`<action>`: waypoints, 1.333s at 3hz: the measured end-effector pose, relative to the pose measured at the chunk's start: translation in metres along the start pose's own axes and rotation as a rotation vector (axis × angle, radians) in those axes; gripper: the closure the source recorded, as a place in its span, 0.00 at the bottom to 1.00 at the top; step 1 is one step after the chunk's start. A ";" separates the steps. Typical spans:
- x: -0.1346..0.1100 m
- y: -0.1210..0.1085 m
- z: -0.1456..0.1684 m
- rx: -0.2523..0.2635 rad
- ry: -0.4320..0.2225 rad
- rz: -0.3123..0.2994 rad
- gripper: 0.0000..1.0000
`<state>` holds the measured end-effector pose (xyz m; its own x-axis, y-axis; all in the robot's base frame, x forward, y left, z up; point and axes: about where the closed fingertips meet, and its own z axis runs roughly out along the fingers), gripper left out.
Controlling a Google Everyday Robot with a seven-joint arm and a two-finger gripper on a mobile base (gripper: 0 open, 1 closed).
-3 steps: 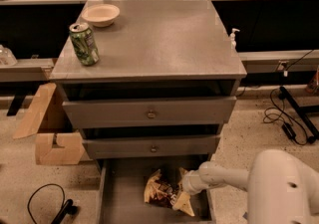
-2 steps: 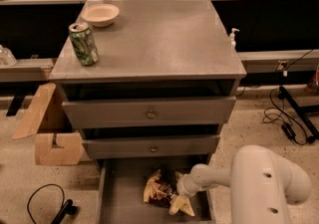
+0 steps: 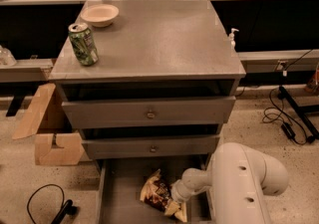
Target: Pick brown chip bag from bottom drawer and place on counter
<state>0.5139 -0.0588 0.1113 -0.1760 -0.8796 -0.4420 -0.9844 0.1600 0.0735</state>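
Camera view, single entry.

Cabinet (image 3: 149, 113): grey metal, boxy, three drawers; taken as reference for all places.
- Counter (image 3: 164, 44): the cabinet's flat, matte, square top.
- Green soda can (image 3: 83, 44): cylindrical and glossy, standing slightly tilted at the counter's front left.
- Bowl (image 3: 99, 15): shallow, pale and round, at the counter's rear left corner.
- Two upper drawers: each partly pulled, each with one small round brass knob (image 3: 150, 114) at mid-front.
- Bottom drawer (image 3: 119, 195): lowest in the cabinet, pulled out, a wide shallow tray with a plain grey floor.
- Brown chip bag (image 3: 155, 192): crinkled foil, dark brown with pale print and cream-yellow ends. It lies flat on the drawer floor, right of centre. Long axis is diagonal, one end toward the cabinet's rear left, the other toward its front right.
- Arm (image 3: 244, 183): smooth white tubular shell, bulky elbow at the cabinet's lower right, forearm angled down and leftward into the drawer.
- Gripper (image 3: 175, 203): at the bag's front-right end, touching it; whether it is clamped on the bag cannot be told.
- Cardboard box (image 3: 47, 136): tan, flaps open, on the floor left of the cabinet.
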 end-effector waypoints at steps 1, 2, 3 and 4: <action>-0.002 0.003 0.005 -0.009 0.004 0.006 0.64; -0.003 0.003 0.004 -0.009 0.004 0.006 0.88; -0.003 0.003 0.004 -0.009 0.004 0.006 1.00; -0.008 0.008 -0.009 -0.020 -0.033 -0.018 1.00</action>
<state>0.5074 -0.0541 0.1237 -0.1584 -0.8669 -0.4726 -0.9873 0.1352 0.0829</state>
